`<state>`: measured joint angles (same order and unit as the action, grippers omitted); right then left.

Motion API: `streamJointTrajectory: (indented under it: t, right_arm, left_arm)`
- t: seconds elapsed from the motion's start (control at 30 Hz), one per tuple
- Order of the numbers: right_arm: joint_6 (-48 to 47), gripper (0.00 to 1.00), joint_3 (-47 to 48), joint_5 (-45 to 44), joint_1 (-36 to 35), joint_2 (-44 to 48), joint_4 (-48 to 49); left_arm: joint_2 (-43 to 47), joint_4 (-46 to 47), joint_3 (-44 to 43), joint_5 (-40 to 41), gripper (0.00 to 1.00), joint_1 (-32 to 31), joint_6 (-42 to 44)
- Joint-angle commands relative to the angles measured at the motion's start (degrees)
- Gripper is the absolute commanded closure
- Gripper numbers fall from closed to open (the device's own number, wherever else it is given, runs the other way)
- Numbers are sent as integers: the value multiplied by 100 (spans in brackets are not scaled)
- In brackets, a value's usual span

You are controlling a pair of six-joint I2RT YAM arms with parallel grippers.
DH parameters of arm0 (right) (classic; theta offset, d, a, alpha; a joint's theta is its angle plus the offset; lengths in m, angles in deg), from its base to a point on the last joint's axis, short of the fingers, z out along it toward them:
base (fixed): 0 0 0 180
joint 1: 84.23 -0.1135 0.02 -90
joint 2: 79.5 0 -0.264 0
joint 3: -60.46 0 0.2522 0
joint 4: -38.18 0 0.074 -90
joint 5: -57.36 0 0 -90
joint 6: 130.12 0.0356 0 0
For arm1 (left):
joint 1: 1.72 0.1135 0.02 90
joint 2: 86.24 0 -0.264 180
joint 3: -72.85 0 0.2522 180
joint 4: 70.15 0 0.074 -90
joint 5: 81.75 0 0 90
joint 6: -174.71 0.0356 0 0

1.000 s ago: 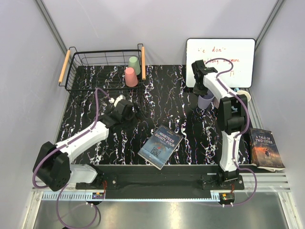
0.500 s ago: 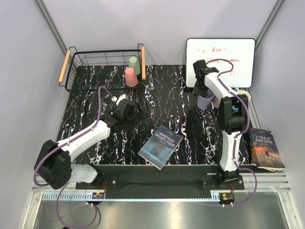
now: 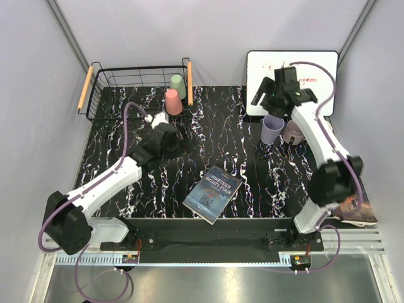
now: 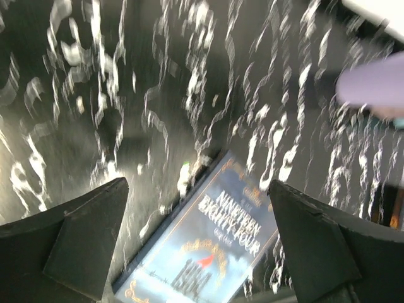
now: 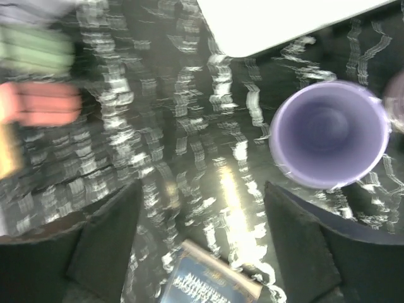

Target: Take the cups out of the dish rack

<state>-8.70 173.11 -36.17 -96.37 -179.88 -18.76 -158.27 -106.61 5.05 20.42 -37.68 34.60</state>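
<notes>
Both dish rack (image 3: 136, 76) handles (image 3: 84, 89), overhead, one also in the right wrist view

Both arms are built alike: white tube-shaped links joined by chunky black joint housings. The left arm (image 3: 107, 183) shows in the lower left of the overhead view and the right arm (image 3: 319, 136) on the right side. A thin purple cable (image 3: 125, 132) loops loosely along each arm, from the base to the wrist. Each base (image 3: 302, 235) is a black block fixed to a dark rail near the bottom edge. The left gripper (image 4: 196, 185) and the right gripper (image 5: 202, 186) end in matt black fingers (image 4: 82, 246), broad and wedge-shaped, with flat angled faces.
</notes>
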Motion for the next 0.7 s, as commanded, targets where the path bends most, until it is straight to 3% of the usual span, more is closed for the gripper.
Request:
streamJointTrajectory:
  t: [0.0,0.13,0.27,0.57,0.67]
  right_arm:
    - [207,13,-1098,1045,-209,1519,1475]
    - [180,11,-2301,1293,-508,2478,2181]
    - [75,11,-2708,1364,-851,3172,2358]
    - [84,11,-3464,1724,-1238,4069,2885]
    - [101,11,-3719,1900,-1264,4184,3070]
  left_arm:
    - [41,301,-1212,1304,1,-7,1413]
    - [-977,-32,-2775,2052,1,221,2487]
    - [-1997,-296,-4330,1799,1,757,2682]
    - [-4449,-201,-6362,1596,1,1609,3234]
    - [-4898,333,-6357,1509,1,1733,3445]
